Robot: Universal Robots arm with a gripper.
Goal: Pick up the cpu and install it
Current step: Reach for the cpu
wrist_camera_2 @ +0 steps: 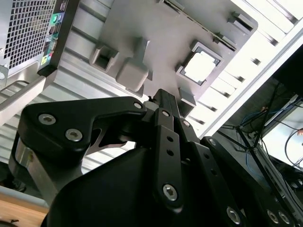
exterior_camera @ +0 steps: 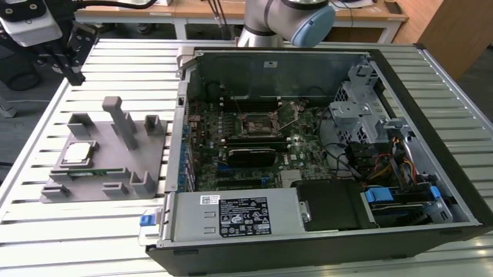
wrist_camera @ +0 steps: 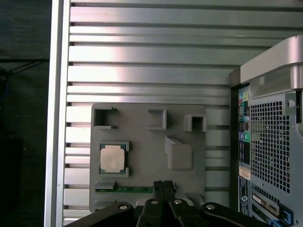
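The cpu (exterior_camera: 77,153) is a small square chip with a shiny pale top. It lies flat in a pocket of the grey holder tray (exterior_camera: 108,184) at the exterior view's left. Both wrist views look down on the cpu (wrist_camera: 112,158) (wrist_camera_2: 201,66) in its pocket. My gripper (exterior_camera: 75,74) hangs high above the table's far left corner, well clear of the tray and the chip. Its black fingers (wrist_camera: 163,186) (wrist_camera_2: 165,101) are pressed together with nothing between them. The motherboard's cpu socket (exterior_camera: 258,123) sits open inside the computer case (exterior_camera: 431,144).
A thin green memory stick (exterior_camera: 92,171) (wrist_camera: 128,189) lies in the tray beside the cpu. Upright grey posts (exterior_camera: 117,118) rise from the tray. The case's rear panel (wrist_camera: 270,151) stands right beside the tray. The slatted metal table (exterior_camera: 92,231) ends close to the tray's left.
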